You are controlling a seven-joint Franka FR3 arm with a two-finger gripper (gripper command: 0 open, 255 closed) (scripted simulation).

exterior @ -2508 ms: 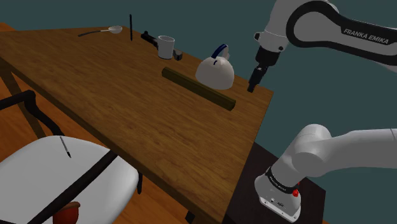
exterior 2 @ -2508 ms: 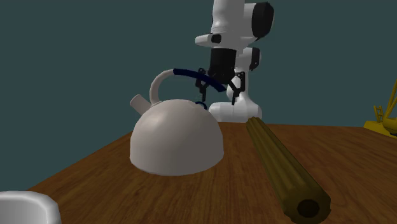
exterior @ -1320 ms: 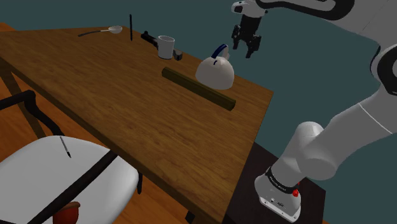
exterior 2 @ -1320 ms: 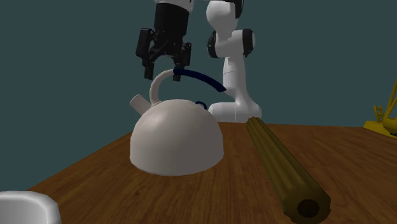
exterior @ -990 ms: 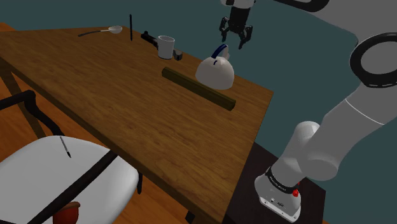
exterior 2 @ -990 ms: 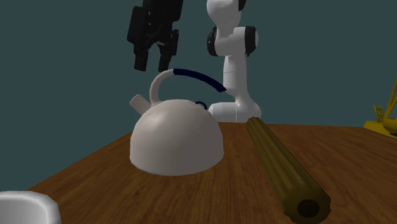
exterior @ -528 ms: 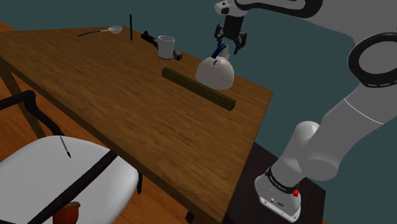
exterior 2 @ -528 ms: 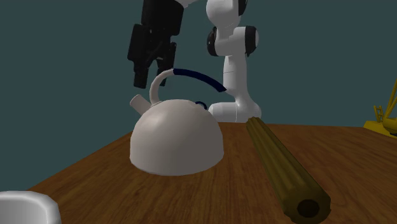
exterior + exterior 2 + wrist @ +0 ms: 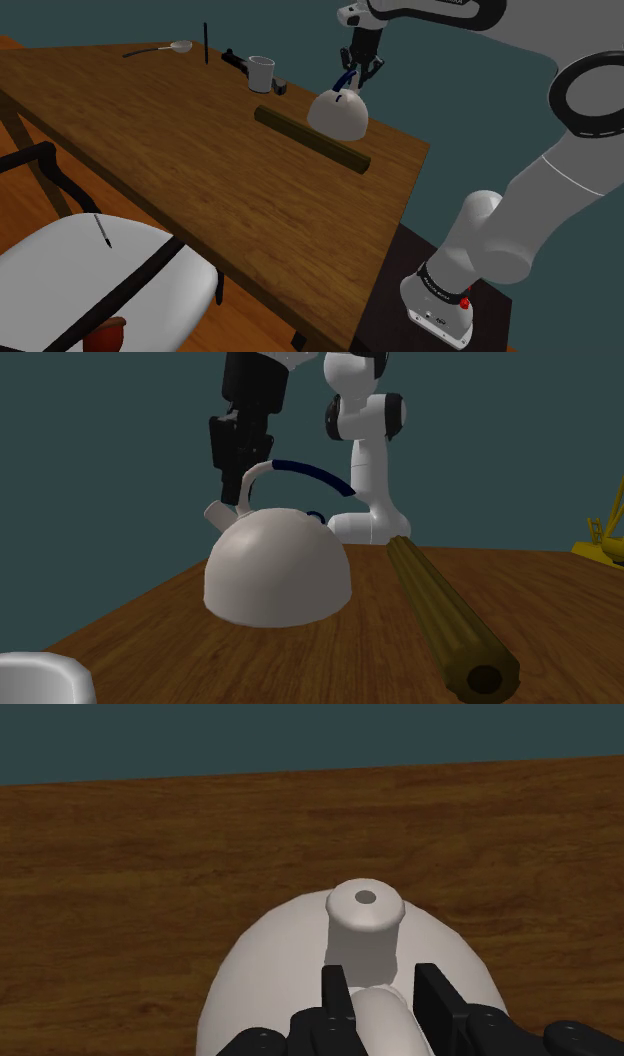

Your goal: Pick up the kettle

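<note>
Shoulder view: kettle (image 9: pixel 338 115) sits on table (image 9: pixel 200 170) nr the far edge, just behind a rod (image 9: pixel 310 138); mug (image 9: pixel 261 72) further back. Gripper (image 9: pixel 353 80) is down at the kettle's top. Base looks flat on the wood, so not lifted yet.

Second exterior view: gripper (image 9: pixel 238 492) comes from above onto the white end of the handle (image 9: pixel 295 470), i.e. the end by the spout (image 9: pixel 216 513), not the dark-blue middle of the arch. Kettle (image 9: pixel 277 567) upright; rod (image 9: pixel 450 617) near it, not touching.

Wrist view: fingers (image 9: pixel 335 994) sit one each side of the handle (image 9: pixel 385 1019) w/ no gap I can make out, so gripper (image 9: pixel 381 976) reads as clamped on it. Spout (image 9: pixel 365 907) just ahead, kettle body (image 9: pixel 270 974) below.

Step, imo: grasp made, lift pending. Next move: straight up, slow. Hold is off-centre on the arch, so the body will prob. swing or tip once the base leaves the table; a rounded handle could also turn in the pads. Keep clear of the rod on the way up.
</note>
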